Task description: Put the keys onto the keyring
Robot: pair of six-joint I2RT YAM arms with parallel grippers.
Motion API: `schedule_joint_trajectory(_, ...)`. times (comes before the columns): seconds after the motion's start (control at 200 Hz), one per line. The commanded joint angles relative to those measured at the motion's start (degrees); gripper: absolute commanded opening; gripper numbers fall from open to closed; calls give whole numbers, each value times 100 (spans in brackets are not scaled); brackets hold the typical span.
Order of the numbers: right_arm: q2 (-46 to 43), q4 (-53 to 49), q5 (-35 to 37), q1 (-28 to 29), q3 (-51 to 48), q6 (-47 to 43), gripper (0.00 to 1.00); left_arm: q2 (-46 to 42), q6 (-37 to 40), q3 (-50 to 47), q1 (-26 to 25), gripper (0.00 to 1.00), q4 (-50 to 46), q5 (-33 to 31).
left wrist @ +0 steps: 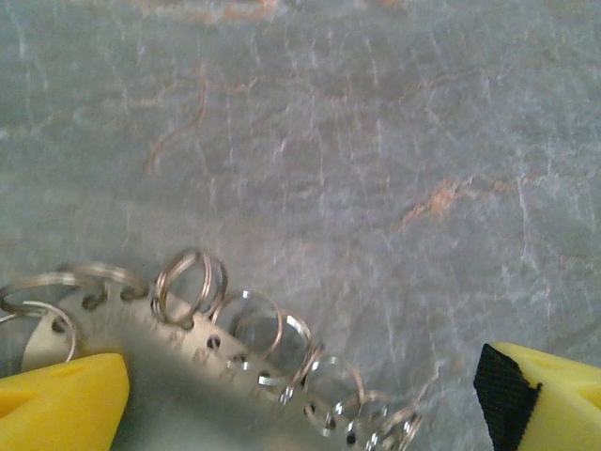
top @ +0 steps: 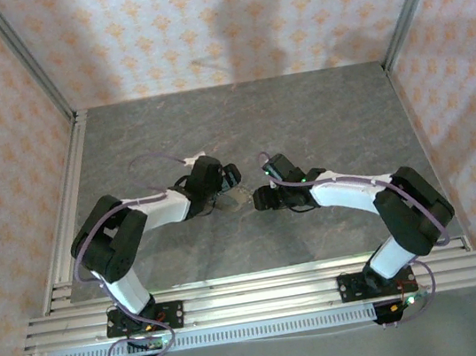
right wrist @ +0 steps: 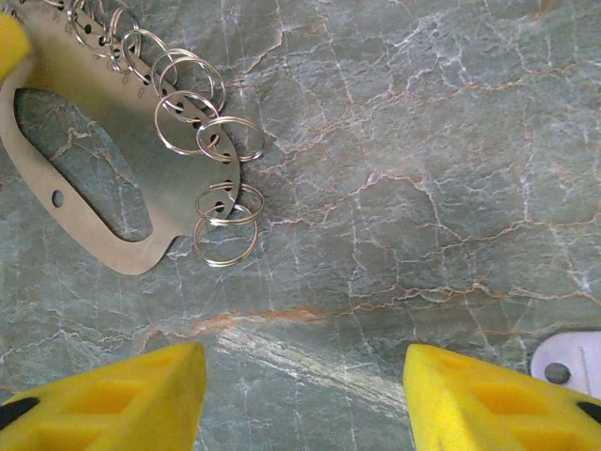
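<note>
The keyring [right wrist: 164,202] lies flat about the middle of the tabletop [top: 300,115], well away from every edge. It is a thin plate of brushed metal with a rounded outline and a long oval window cut in it. A row of small holes runs along one curved side. Through these holes hang many small split rings [left wrist: 218,282] of bright wire, some standing up, some lying down.

I judge the keyring stiff and light, and slippery on the smooth grey stone-pattern surface. A push from the side would probably make it slide rather than lift. The flat plate gives almost no edge to pinch from above. The better hold seems to be the plain band beside the window, away from the rings, or one ring that stands up. The ring wire looks springy and tightly wound, so opening one for the key will likely need a steady counter-hold.

The key [right wrist: 582,352] shows at the right edge of the right wrist view. Its pale lilac head is flat, has a round hole and looks like plastic; the blade is out of sight. I expect it is very light and easy to flick away, so the flat sides of the head seem the best place to hold.

The left gripper [left wrist: 302,395] is spread wide, low over the keyring, and pinches nothing. One yellow finger is at the plate's end, though I cannot tell if it touches. The right gripper [right wrist: 303,376] also has its fingers apart, with only bare tabletop between them and the key just outside one finger
</note>
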Motion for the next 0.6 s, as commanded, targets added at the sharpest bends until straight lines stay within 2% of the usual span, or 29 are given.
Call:
schedule_joint_trajectory(0.0, 48, 104, -13, 20, 140, -44, 58, 151, 348, 456, 215, 97, -135, 114)
schedule_joint_trajectory(0.165, 18, 177, -164, 33, 191, -48, 57, 10, 599, 875, 309, 95, -425, 595)
schedule_joint_trajectory(0.32, 93, 193, -242, 238, 321, -245, 57, -592, 417, 540, 252, 95, -305, 1015)
schedule_joint_trajectory(0.595, 642, 224, -235, 467, 628, -362, 56, -1983, 174, -585, 75, 95, -430, 628)
